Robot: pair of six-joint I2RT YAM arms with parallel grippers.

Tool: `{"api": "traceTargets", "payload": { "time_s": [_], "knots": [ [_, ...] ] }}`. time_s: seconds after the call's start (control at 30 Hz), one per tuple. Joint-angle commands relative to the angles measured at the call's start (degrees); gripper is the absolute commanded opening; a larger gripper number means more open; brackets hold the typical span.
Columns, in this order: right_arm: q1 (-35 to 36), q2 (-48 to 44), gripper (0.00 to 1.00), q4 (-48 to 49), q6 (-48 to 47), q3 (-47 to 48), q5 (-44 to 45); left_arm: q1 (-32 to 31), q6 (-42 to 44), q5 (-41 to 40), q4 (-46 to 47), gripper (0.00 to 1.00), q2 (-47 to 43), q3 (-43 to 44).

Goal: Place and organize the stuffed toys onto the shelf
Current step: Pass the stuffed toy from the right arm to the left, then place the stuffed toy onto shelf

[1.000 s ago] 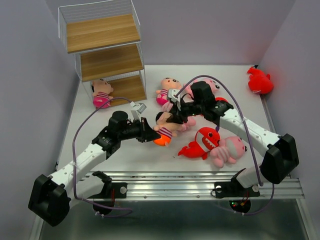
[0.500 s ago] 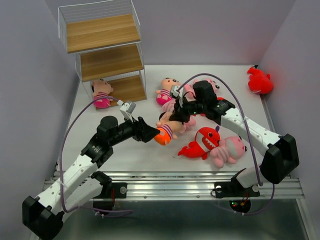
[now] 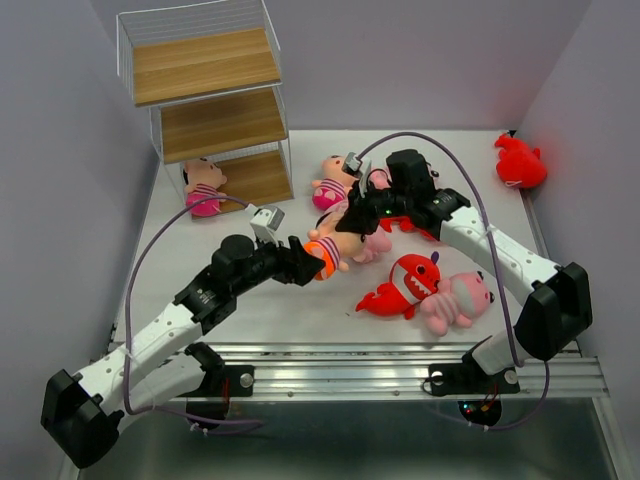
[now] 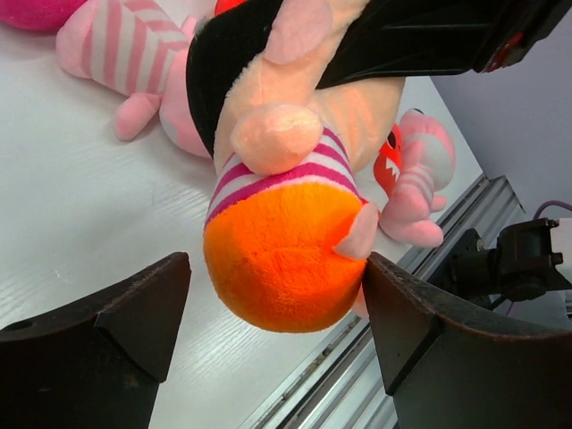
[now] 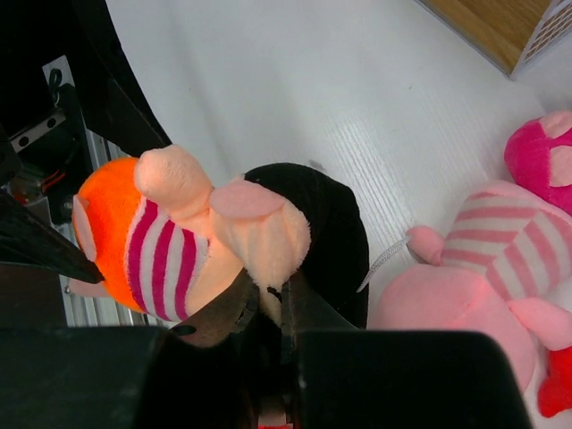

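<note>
White table (image 3: 250, 320) under lilac walls (image 3: 420, 60) carries the three-tier wooden-board shelf (image 3: 205, 65) in its white wire frame at 11 o'clock, with a black-haired striped doll (image 3: 203, 187) lying on its lowest board. At the centre my right claw (image 5: 268, 299) is pinched tight on the head end of another plush doll with black hair, pink stripes and an orange bottom (image 3: 335, 245), its feet pointing toward 8 o'clock. My left claw (image 3: 302, 264) stands wide, one finger on either side of that orange bottom without touching it, while a red plush shark (image 3: 405, 285) and a pink striped plush animal (image 3: 455, 300) lie together at 4 o'clock.
</note>
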Motion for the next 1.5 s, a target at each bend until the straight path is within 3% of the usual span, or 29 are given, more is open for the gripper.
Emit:
{"api": "traceTargets", "payload": {
  "time_s": [0.0, 0.27, 0.3, 0.37, 0.4, 0.5, 0.53, 0.57, 0.6, 0.63, 0.67, 0.77, 0.87, 1.1, 1.3, 1.47],
  "knots": [
    [-0.1, 0.3, 0.01, 0.8, 2.5, 2.8, -1.7, -0.9, 1.2, -2.9, 2.8, 0.86, 1.5, 1.3],
    [-0.1, 0.3, 0.01, 1.0, 2.7, 2.5, -4.1, -1.2, 0.5, -4.3, 4.8, 0.7, 3.9, 2.0],
    [-0.1, 0.3, 0.01, 1.0, 2.9, 2.5, -4.3, -1.2, 0.4, -4.1, 5.3, 0.59, 4.2, 2.1],
    [-0.1, 0.4, 0.01, 1.2, 3.0, 2.4, -4.8, -1.2, -0.1, -3.3, 7.0, 0.48, 4.6, 1.7],
    [-0.1, 0.4, 0.01, 1.2, 3.2, 2.3, -5.2, -1.2, -0.6, -3.0, 7.7, 0.37, 5.0, 1.7],
    [-0.1, 0.3, 0.01, 1.4, 3.1, 2.0, -5.3, -1.2, -1.0, -3.0, 9.0, 0.21, 5.8, 1.6],
    [-0.1, 0.2, 0.01, 1.4, 3.0, 1.7, -5.2, -1.2, -1.0, -3.1, 9.2, 0.11, 5.8, 1.6],
    [-0.1, 0.2, 0.04, 1.4, 2.9, 1.6, -4.8, -1.3, -1.0, -3.7, 9.0, 0.04, 5.8, 1.6],
    [-0.1, 0.0, 0.22, 1.4, 2.6, 1.3, -4.6, -1.2, -1.0, -4.2, 8.7, 0.01, 5.5, 1.6],
    [-0.8, -0.3, 0.37, 1.3, 2.4, 1.0, -4.3, -1.2, -1.1, -4.9, 8.3, 0.0, 5.1, 1.5],
    [-1.3, -0.4, 0.67, 1.4, 2.5, 0.7, -3.3, -1.1, -1.1, -6.7, 7.3, 0.0, 4.2, 1.2],
    [-4.5, -0.7, 1.0, 1.7, 3.2, 0.4, -2.9, -1.0, -1.8, -12.1, 4.0, 0.0, 1.5, -0.1],
    [-10.5, -1.0, 1.0, 1.9, 3.7, 0.9, -4.0, 0.8, -3.0, -19.5, 0.4, 0.0, -1.4, -2.6],
    [-16.4, -5.0, 1.0, 2.7, 0.4, -5.3, -9.8, 9.4, -2.6, -22.4, -3.4, 0.0, -4.7, -5.1],
    [-18.0, -7.2, 1.0, 3.1, -4.5, -12.2, -14.5, 15.4, 2.1, -22.5, 1.7, 0.0, -1.3, -6.3],
    [-20.7, -5.8, 1.0, 4.1, -5.9, -16.2, -21.4, 18.6, 6.9, -24.7, 11.3, 0.0, 3.7, -6.5]
  ]
}}
